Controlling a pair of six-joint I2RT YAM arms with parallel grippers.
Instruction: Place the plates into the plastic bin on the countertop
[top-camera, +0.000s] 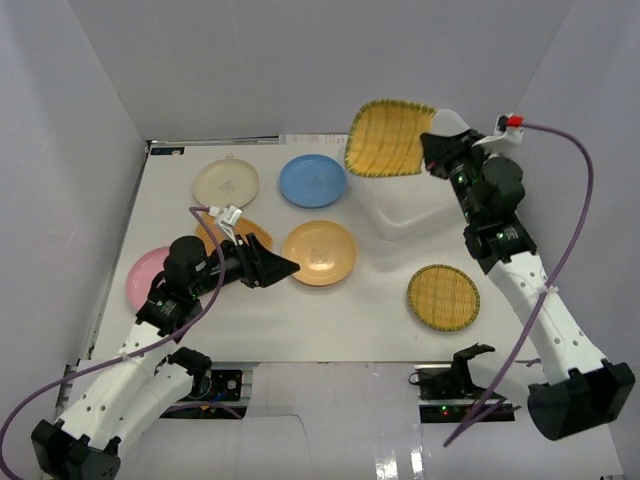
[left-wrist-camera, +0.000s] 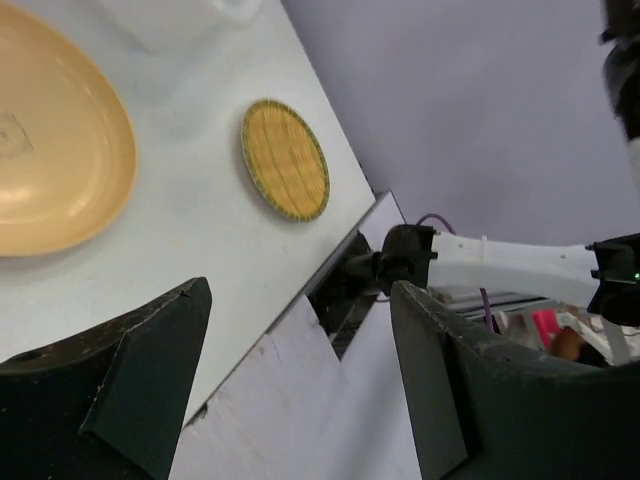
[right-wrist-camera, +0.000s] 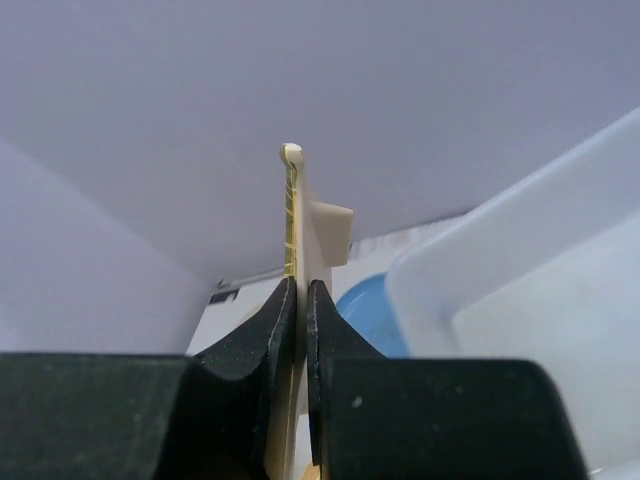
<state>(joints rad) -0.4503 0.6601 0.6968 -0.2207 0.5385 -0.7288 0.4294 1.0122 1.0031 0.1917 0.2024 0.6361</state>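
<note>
Gripping a fan-shaped woven-bamboo tray (top-camera: 388, 137) by its edge, the right gripper (top-camera: 430, 152) has its jaws pressed tight on the thin rim. The right wrist view shows that tray edge-on between the two black fingers (right-wrist-camera: 250, 340). The tray hangs tilted in the air above the far side of the plastic bin (top-camera: 400, 225), toward its left corner, clear of the countertop (top-camera: 370, 310).

Well to the left of the bin, the left gripper (top-camera: 285, 268) stands with its jaws spread wide and nothing between them. Its tips point at the left rim of the orange-yellow plate (top-camera: 320, 252), which lies flat just left of the bin's near side.

The blue plate (top-camera: 313, 181) sits just left of the bin's far end, and the cream plate (top-camera: 226, 183) lies further left again. A second orange plate (top-camera: 250, 232) shows partly under the left arm. The pink plate (top-camera: 140, 280) lies farthest from the bin, by the countertop's left edge.

On the bin's near side, apart from it, the round bamboo tray (top-camera: 443, 297) lies flat on the countertop.
</note>
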